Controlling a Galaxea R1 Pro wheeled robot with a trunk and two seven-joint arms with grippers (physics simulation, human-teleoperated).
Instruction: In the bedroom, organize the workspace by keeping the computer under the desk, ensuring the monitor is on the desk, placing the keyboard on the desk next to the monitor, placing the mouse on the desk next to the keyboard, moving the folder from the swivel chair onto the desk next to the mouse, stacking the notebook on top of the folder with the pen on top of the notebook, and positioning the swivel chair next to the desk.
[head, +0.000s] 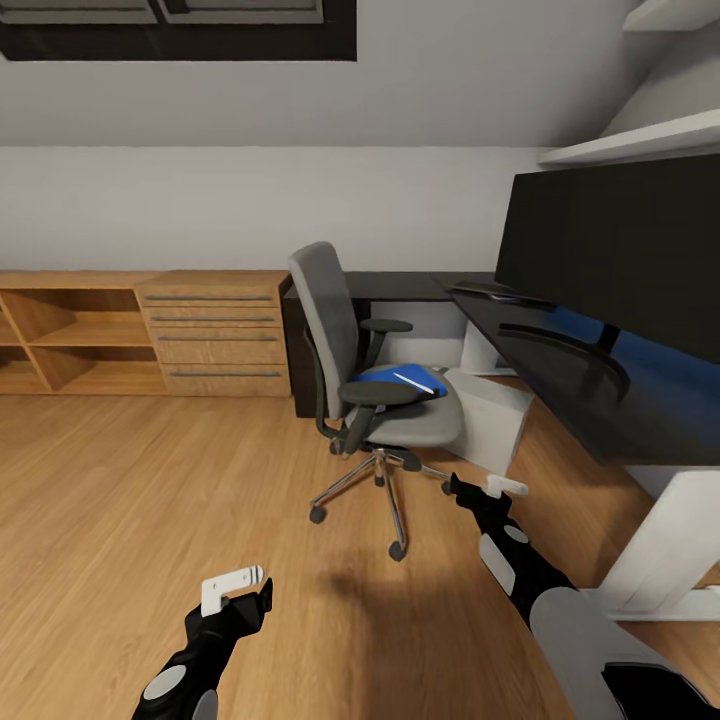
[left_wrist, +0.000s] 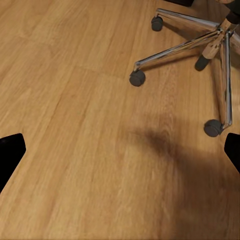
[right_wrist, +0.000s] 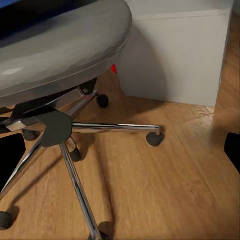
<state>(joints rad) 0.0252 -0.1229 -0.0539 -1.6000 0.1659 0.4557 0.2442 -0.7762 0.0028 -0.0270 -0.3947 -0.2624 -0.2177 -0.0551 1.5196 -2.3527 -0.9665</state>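
The grey swivel chair (head: 375, 375) stands mid-room, facing the dark desk (head: 560, 385) at the right. A blue folder (head: 395, 380) lies on its seat with a thin white item (head: 413, 381) on top. On the desk a large black monitor (head: 620, 255) stands, and a dark keyboard (head: 497, 291) lies at the far end. The white computer case (head: 492, 418) sits on the floor under the desk. My left gripper (head: 236, 590) hangs open over bare floor. My right gripper (head: 503, 487) is open, low beside the chair's chrome base (right_wrist: 55, 127), with its fingers (right_wrist: 10, 155) wide apart.
Wooden shelving and a drawer unit (head: 215, 335) line the back wall at the left. White shelves (head: 640, 140) hang above the desk, and a white desk leg (head: 665, 550) stands near my right arm. Chair casters (left_wrist: 137, 77) spread over the wood floor (head: 130, 500).
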